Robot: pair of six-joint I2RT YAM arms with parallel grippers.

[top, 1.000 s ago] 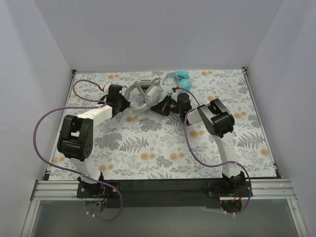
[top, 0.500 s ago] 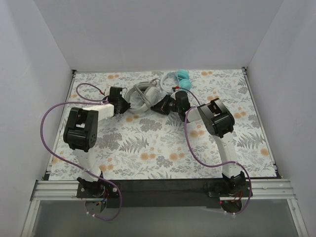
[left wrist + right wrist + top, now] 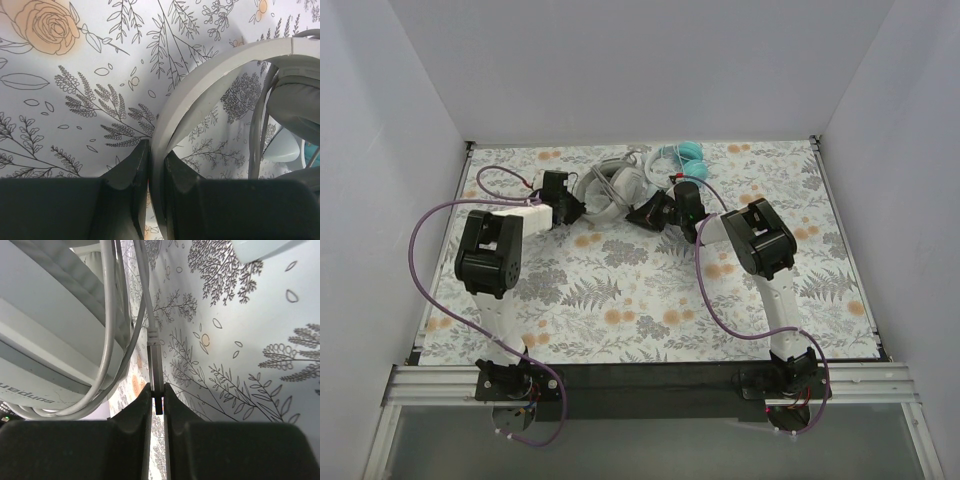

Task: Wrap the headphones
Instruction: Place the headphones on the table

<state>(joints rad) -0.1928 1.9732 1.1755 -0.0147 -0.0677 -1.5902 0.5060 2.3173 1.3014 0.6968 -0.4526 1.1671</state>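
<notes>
bench [image 3: 620, 300]: white, grey fern print, orange blossoms | grey-white headphones [image 3: 610, 185]: pale all over | thin cable [image 3: 155, 355]: light grey | teal headphones [image 3: 688, 158]: teal cups | robot cables [image 3: 413, 243]: purple

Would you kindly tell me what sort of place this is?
Probably a robot lab test cell: the left arm and right arm bolted to a metal rail, plain white walls boxing in a floral-covered table, and white-grey headphones as practice props.

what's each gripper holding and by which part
The left gripper pinches the white-grey headphones by the headband. The right gripper pinches the thin grey cable at its stiff end piece.
</notes>
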